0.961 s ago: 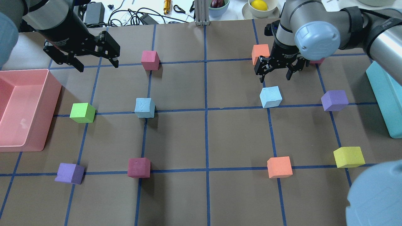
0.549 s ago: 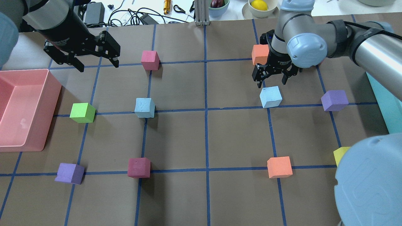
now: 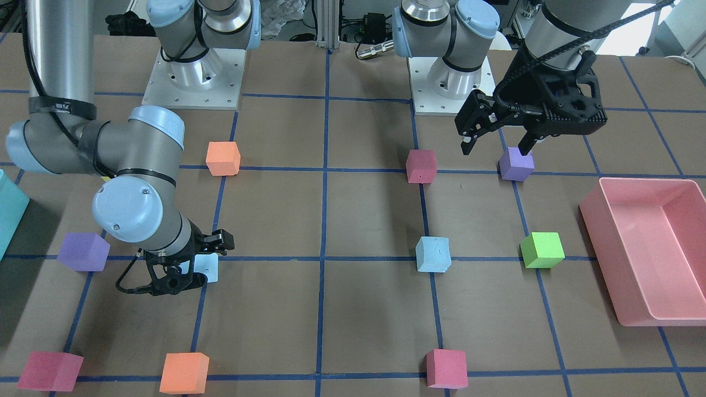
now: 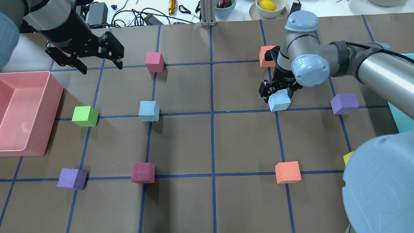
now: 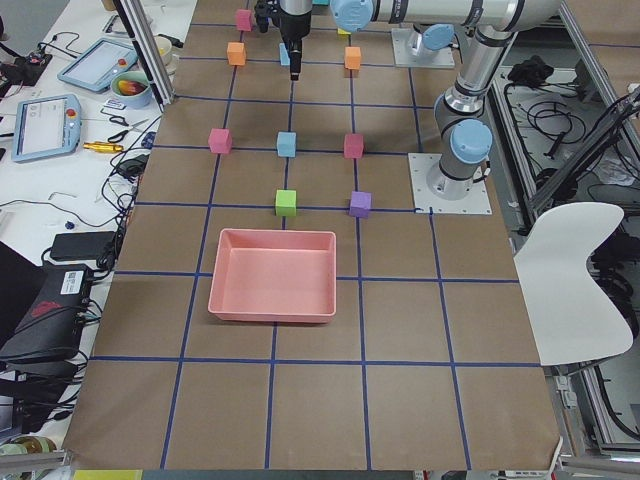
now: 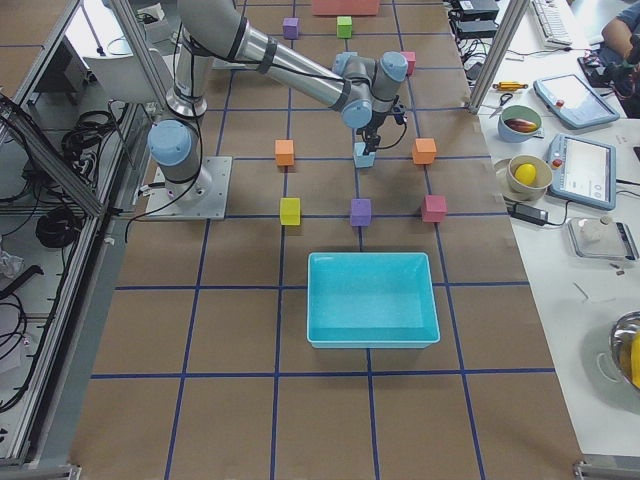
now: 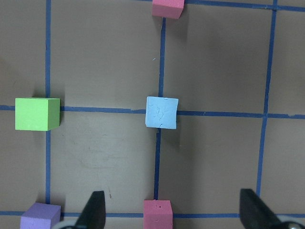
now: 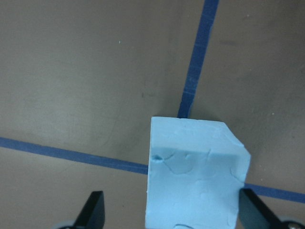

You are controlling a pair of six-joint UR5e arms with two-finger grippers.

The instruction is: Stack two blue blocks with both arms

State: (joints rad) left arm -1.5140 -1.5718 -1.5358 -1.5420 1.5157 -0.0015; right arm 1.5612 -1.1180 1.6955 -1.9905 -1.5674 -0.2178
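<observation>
Two pale sky-blue cubes rest on the brown table. One blue block (image 4: 149, 111) sits left of centre and also shows in the left wrist view (image 7: 161, 112). The other blue block (image 4: 280, 102) sits right of centre. My right gripper (image 4: 276, 93) is low over it and open, with a finger on each side. The right wrist view shows that block (image 8: 195, 171) between the spread fingertips (image 8: 94, 210), and I see no contact. My left gripper (image 4: 101, 65) is open and empty, held high at the far left, away from both blocks.
A pink bin (image 4: 53, 97) stands at the left edge and a teal bin (image 6: 370, 262) at the right. Other cubes are scattered on the grid: green (image 4: 84, 116), pink (image 4: 154, 61), orange (image 4: 266, 56), purple (image 4: 344, 103), maroon (image 4: 143, 172), yellow (image 4: 288, 172).
My right gripper has come down and toward the near side, from behind the right blue block to straddling it. The left arm has not moved.
</observation>
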